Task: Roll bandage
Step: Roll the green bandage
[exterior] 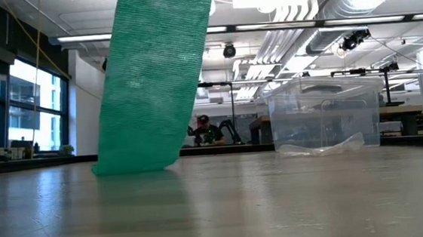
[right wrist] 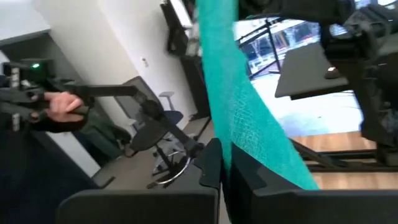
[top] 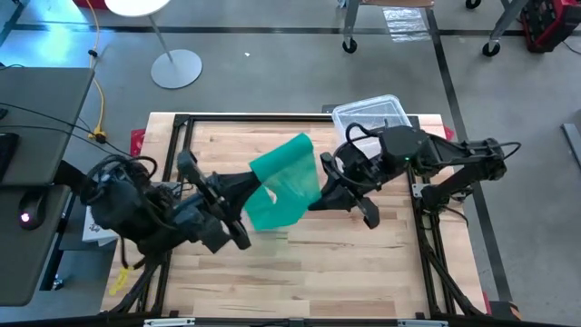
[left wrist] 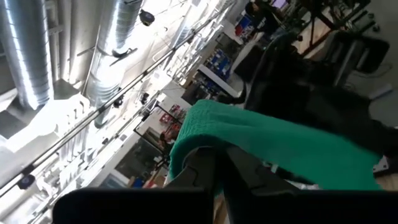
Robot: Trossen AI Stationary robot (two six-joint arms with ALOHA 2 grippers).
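Left gripper is clamped on the bandage; right gripper is clamped on its other side. Green strip is lifted between both over the middle of the surface, lower end touching the wood. Clear plastic box stands behind.

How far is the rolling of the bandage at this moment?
Done: the green bandage is lifted, both ends gripped. In hand: the left gripper and the right gripper are each shut on it, and it hangs as a flat strip whose fold touches the table. Left: all rolling; no roll shows yet.
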